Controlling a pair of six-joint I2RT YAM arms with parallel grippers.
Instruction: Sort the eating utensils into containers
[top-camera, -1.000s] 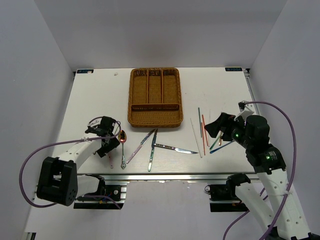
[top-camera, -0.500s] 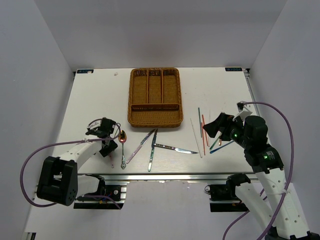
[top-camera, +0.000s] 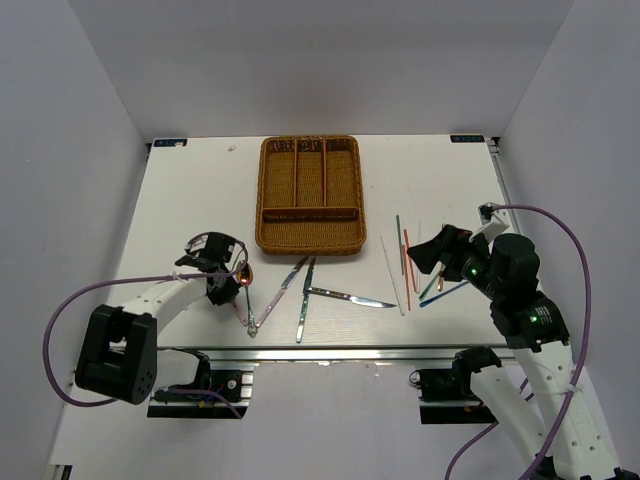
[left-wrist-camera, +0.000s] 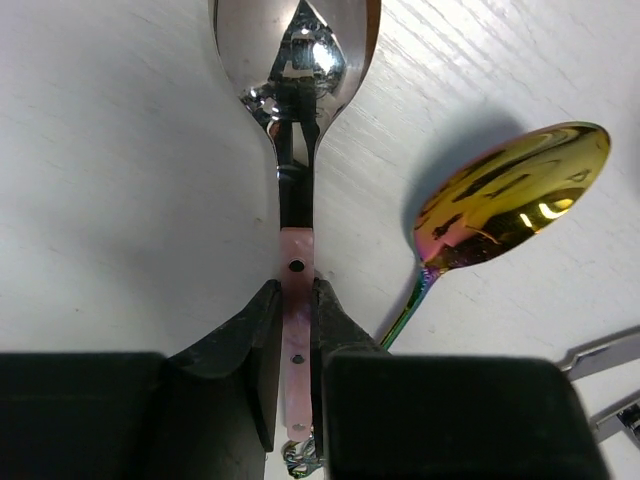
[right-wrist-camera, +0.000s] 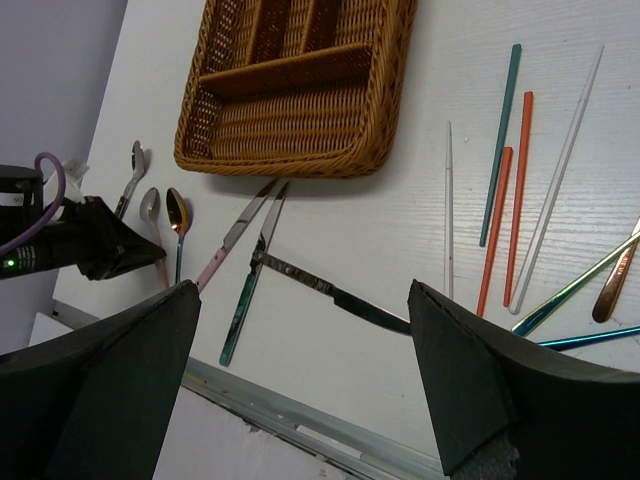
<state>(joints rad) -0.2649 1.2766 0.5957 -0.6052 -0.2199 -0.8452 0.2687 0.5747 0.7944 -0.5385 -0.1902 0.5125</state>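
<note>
In the left wrist view my left gripper (left-wrist-camera: 297, 320) is shut on the pink handle of a silver-bowled spoon (left-wrist-camera: 295, 50), which lies on the table. A gold-bowled spoon (left-wrist-camera: 510, 195) lies just to its right. From above, the left gripper (top-camera: 228, 290) sits at the near left beside the gold spoon (top-camera: 246, 274). Three knives (top-camera: 304, 298) lie crossed in the near middle. White, red and green chopsticks (top-camera: 405, 258) and forks (top-camera: 442, 290) lie at the right under my open right gripper (top-camera: 432, 255), which hovers with nothing between its fingers. The wicker tray (top-camera: 263, 190) shows no utensils in its slots.
The right wrist view shows the tray (right-wrist-camera: 290, 165), the knives (right-wrist-camera: 330, 290), the chopsticks (right-wrist-camera: 520, 190) and another silver spoon (right-wrist-camera: 135, 160) beyond the left gripper. The table's metal front rail (top-camera: 330, 350) runs just below the knives.
My left gripper has closed onto the spoon's pink handle and has shifted a little to the right. The right gripper has stayed open and nearly still.
</note>
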